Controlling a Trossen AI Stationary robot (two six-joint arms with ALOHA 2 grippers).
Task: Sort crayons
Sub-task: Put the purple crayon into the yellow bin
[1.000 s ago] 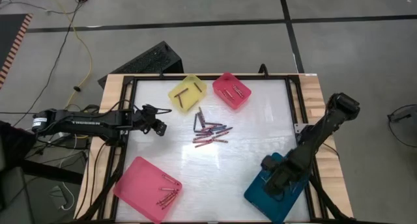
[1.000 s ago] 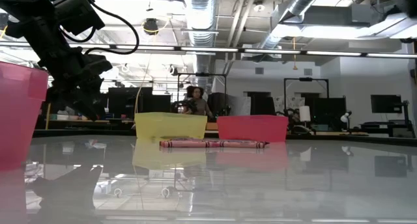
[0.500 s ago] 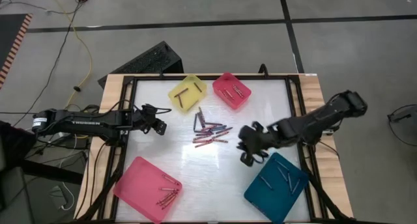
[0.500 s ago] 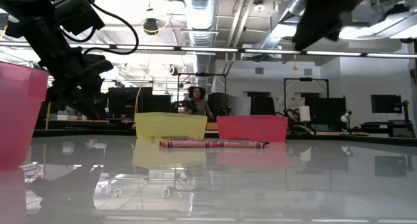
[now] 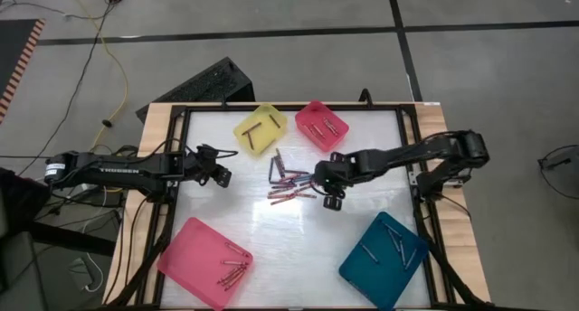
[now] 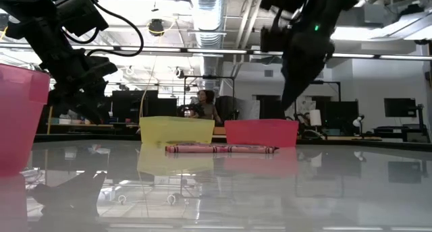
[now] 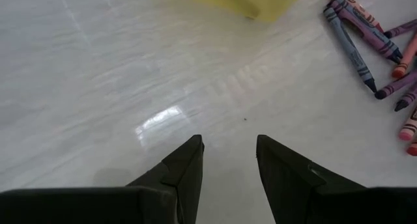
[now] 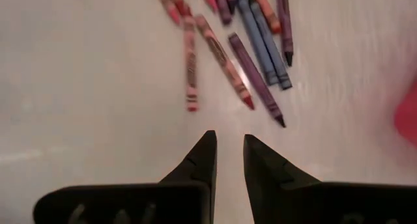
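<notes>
A loose pile of crayons (image 5: 291, 183), red, pink, purple and bluish, lies flat on the white table top near its middle; it also shows in the low view (image 6: 219, 149). My right gripper (image 5: 329, 197) hangs above the table just right of the pile. It points down at the crayons' tips (image 8: 228, 48). Its fingers stand a narrow gap apart (image 8: 228, 136) with nothing between them. My left gripper (image 5: 222, 175) waits left of the pile, open and holding nothing (image 7: 229, 140). Some of the crayons (image 7: 371, 42) show beyond it.
A yellow tray (image 5: 261, 128) and a small pink tray (image 5: 322, 125) stand at the far edge. A larger pink tray (image 5: 205, 261) is near left and a teal tray (image 5: 384, 259) near right. Each holds a few crayons. A black frame (image 5: 405, 148) rims the table.
My right gripper has swung from above the teal tray at the near right toward the far left, across the table to the right side of the crayon pile, rolling about its own axis on the way. The crayons and my left gripper have kept still.
</notes>
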